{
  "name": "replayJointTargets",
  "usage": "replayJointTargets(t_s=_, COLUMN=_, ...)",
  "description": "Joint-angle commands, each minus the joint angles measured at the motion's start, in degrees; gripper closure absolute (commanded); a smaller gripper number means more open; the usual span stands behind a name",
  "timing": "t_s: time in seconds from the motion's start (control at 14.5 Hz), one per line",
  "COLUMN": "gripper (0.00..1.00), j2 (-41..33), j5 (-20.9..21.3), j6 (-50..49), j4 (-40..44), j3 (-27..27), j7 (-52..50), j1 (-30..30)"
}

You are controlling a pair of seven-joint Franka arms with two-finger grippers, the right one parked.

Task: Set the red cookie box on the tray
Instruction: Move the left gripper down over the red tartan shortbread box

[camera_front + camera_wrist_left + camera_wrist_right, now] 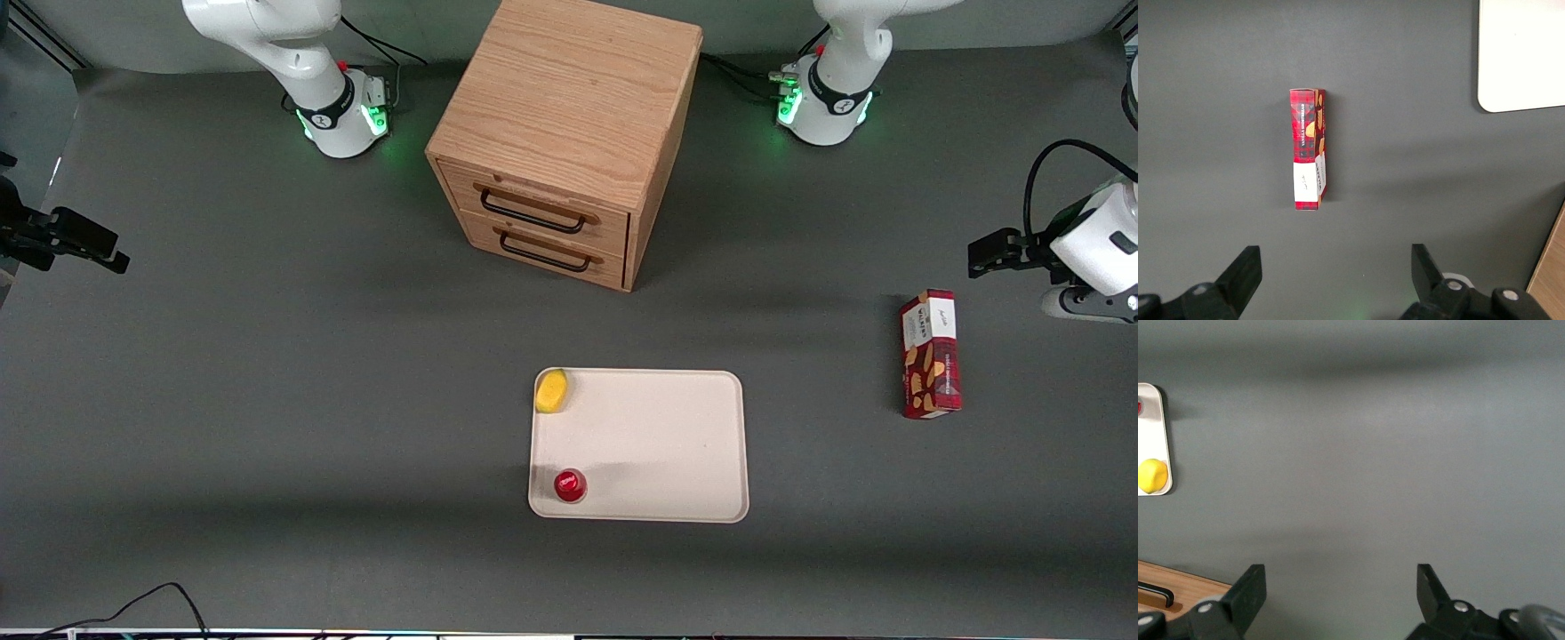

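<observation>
Currently red cookie box point(930, 354) on dark gray table point(267, 400), apart from tray point(658, 444); gripper point(1335, 270) above it, fingers point(1243, 267) spread.

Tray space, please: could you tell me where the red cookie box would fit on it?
The tray is bare across its middle and the whole side toward the red cookie box. Only the edge toward the parked arm is taken: a yellow fruit in one corner, a red-topped can in the other. The gripper hangs open above the box.

Item: flat cream-white rectangular tray point(1521, 57), only one rounded corner in my wrist view. Beside it, light oak drawer cabinet point(1548, 267), a sliver. My black two-finger gripper point(1335, 270): fingertips only; spread wide.
</observation>
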Motion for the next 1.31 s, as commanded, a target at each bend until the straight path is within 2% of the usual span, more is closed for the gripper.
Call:
replayJointTargets(t_s=0.0, gripper=0.0, j2=-0.2, j5=0.0, j6=-2.1, j4=1.3, j3=0.0, j7=-0.8, j1=0.4)
replayJointTargets(t_s=0.28, gripper=0.0, j2=-0.2, j5=0.0, j6=-2.6, j4=1.1, j3=0.5, j7=-1.2, j1=0.7)
replayJointTargets(t_s=0.34, gripper=0.0, j2=-0.3, j5=0.0, j6=-3.5, j4=0.9, j3=2.6, j7=0.0, j1=0.7)
replayJointTargets(t_s=0.48, gripper=0.0, j2=0.2, j5=0.5, j6=-2.3, j4=-0.4, j3=4.3, j7=7.3, j1=0.7)
replayJointTargets(t_s=0.62, gripper=0.0, j2=0.9, j5=0.4, j6=1.3, j4=-3.7, j3=6.1, j7=10.0, j1=0.7)
replayJointTargets(t_s=0.97, gripper=0.0, j2=2.0, j5=-0.4, j6=24.2, j4=-22.7, j3=8.3, j7=15.1, j1=1.0)
replayJointTargets(t_s=1.24, gripper=0.0, j2=9.4, j5=-0.4, j6=42.5, j4=-30.1, j3=8.3, j7=16.3, j1=1.0)
